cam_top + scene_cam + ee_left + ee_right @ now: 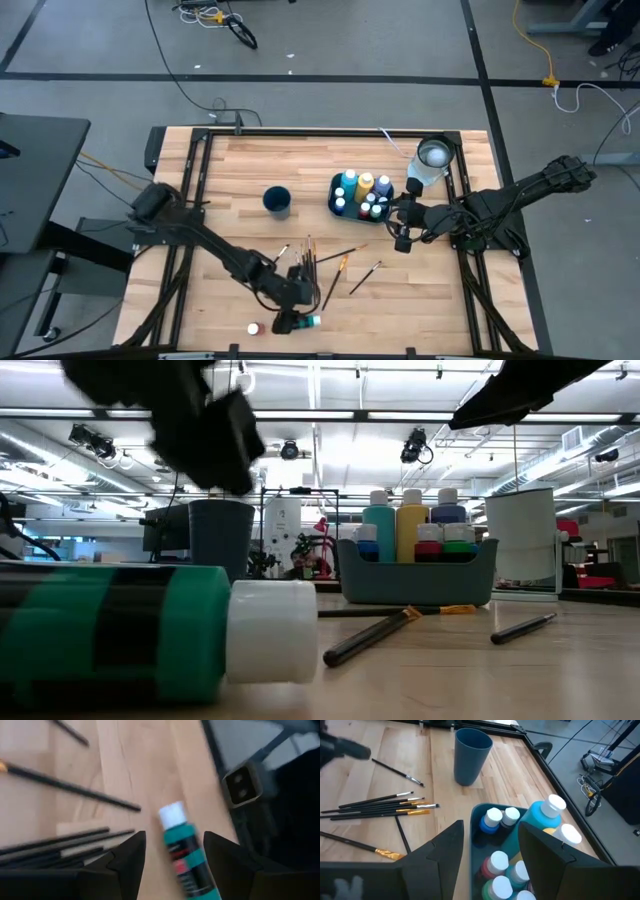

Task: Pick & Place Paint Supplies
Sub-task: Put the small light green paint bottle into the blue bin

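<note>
Green paint bottle with a white cap (186, 851) lies flat on the wooden worktop (240, 170) between the spread fingers of the left pincer (174, 851), while the right pincer (490, 847) hangs wide above the blue-grey caddy of bottles (479, 820).

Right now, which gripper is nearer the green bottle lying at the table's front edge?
Left. The left gripper hangs open right over the green bottle; the right gripper is far off, beside the bottle caddy.
</note>
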{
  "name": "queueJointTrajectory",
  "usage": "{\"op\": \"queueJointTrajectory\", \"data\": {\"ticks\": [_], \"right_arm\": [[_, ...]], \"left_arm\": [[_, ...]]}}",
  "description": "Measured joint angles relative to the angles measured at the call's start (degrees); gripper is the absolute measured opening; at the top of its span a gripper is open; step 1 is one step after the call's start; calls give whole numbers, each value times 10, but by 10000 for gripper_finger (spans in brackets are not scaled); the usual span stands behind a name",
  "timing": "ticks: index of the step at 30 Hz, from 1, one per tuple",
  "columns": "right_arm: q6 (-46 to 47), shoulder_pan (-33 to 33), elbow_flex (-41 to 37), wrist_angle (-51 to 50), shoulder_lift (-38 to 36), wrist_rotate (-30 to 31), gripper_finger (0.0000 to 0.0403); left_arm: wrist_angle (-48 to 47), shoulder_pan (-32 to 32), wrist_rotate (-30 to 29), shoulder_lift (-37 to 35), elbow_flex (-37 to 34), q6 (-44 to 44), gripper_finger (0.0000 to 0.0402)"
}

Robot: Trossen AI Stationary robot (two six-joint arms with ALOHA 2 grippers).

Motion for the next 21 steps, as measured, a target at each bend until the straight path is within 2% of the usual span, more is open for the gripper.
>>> {"op": "queueJointTrajectory", "data": {"ticks": [10, 14, 21], "right_arm": [[56, 0, -31, 28, 0, -51, 191], [46, 0, -62, 73, 0, -77, 191], [-17, 0, -84, 133, 0, -80, 191]], "left_arm": [[157, -45, 14, 85, 0, 30, 210], [180, -67, -14, 116, 0, 16, 210], [164, -78, -61, 117, 0, 34, 210]]}}
